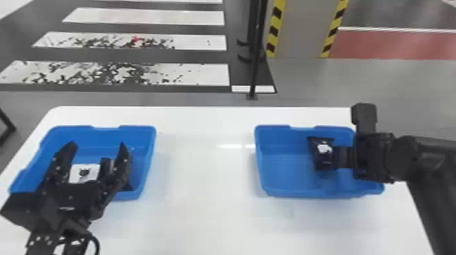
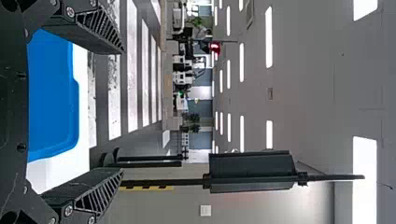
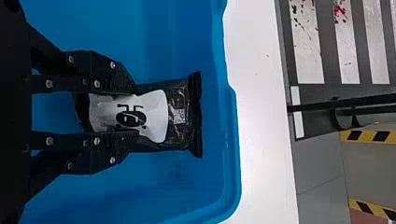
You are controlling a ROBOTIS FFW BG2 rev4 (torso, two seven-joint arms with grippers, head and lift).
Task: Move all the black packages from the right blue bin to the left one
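Note:
In the head view the right gripper [image 1: 344,157] reaches over the right wall of the right blue bin [image 1: 288,173], at a black package [image 1: 319,162] with a white label. The right wrist view has the gripper [image 3: 133,113] with a finger on each long side of that black package [image 3: 180,114], pressed against it inside the bin. Over the left blue bin [image 1: 101,129] the left gripper [image 1: 95,152] stands with its fingers wide apart. Below it, partly hidden, lie a white-labelled package [image 1: 84,173] and a dark one [image 1: 128,186]. The left wrist view has the gripper [image 2: 122,109] with nothing between its fingers.
Both bins stand on a white table [image 1: 203,162], with a wide stretch of tabletop between them. A black pole [image 1: 257,61] rises from the floor behind the table. Farther back is a column with yellow-black striped edges [image 1: 298,30].

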